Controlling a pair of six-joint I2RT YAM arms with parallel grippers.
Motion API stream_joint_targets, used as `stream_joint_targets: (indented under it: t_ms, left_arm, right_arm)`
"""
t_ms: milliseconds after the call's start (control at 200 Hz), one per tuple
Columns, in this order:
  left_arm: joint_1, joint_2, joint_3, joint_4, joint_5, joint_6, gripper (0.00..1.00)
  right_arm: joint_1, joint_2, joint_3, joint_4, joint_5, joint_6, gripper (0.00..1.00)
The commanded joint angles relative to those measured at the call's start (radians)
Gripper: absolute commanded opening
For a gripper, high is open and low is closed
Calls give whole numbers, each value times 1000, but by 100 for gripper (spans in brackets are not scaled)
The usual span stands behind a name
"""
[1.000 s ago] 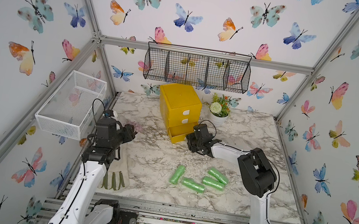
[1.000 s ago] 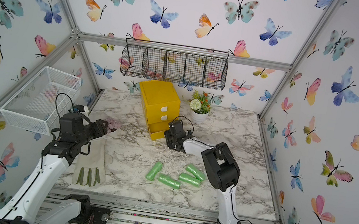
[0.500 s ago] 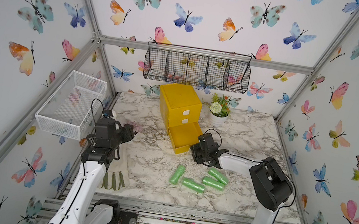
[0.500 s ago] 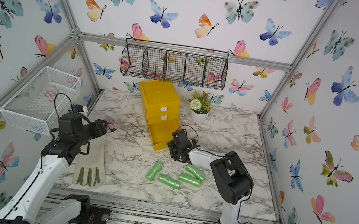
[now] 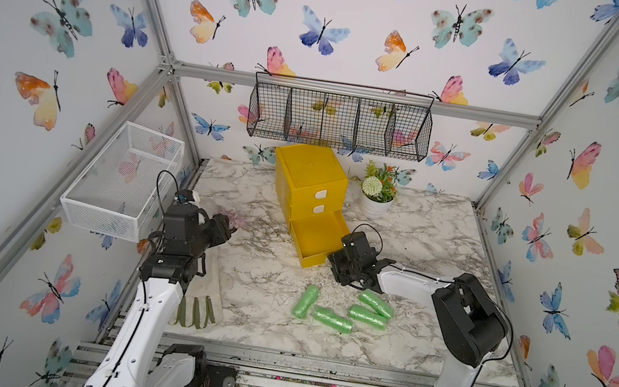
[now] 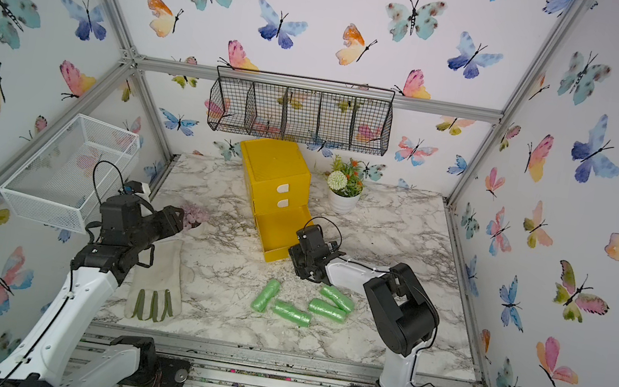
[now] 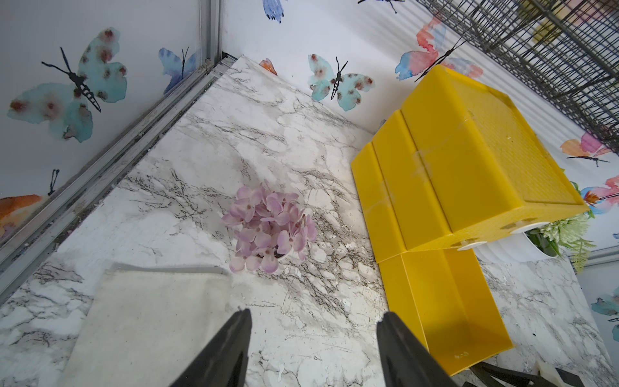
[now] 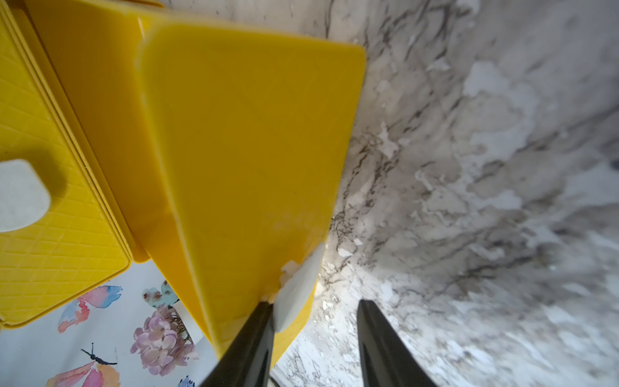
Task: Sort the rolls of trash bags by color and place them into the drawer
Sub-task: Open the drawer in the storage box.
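Four green rolls lie on the marble just in front of the yellow drawer chest (bottom drawer pulled out). At its white tab the right gripper stands released, gripping nothing. The left gripper, off to the chest's side, is also spread and empty.

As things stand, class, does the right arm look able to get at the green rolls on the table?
Probably yes: the green rolls lie in the open close beside the right gripper, nothing between, jaws apart.

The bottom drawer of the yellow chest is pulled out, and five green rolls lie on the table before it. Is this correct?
Not quite. Four green rolls lie on the table, not five, as both top views show. The bottom drawer is pulled out.
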Motion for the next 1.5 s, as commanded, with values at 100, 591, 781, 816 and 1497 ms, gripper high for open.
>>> stream_joint_targets:
  t_ms: [100, 591, 781, 816, 1497]
  left_arm:
    - [11, -9, -9, 24, 23, 2, 65]
    - [23, 3, -2, 21, 48, 14, 67]
    - [23, 36, 24, -7, 123, 57, 64]
    - [22, 45, 29, -12, 145, 65, 63]
    - [-768, 271, 65, -124, -5, 33, 50]
  right_arm:
    - [7, -58, -7, -46, 43, -55, 50]
    - [6, -255, -23, -135, 39, -340, 64]
    - [6, -436, -54, -163, 47, -690, 66]
    - [4, -473, -71, -173, 66, -707, 66]
    - [-237, -821, -205, -402, 48, -824, 68]
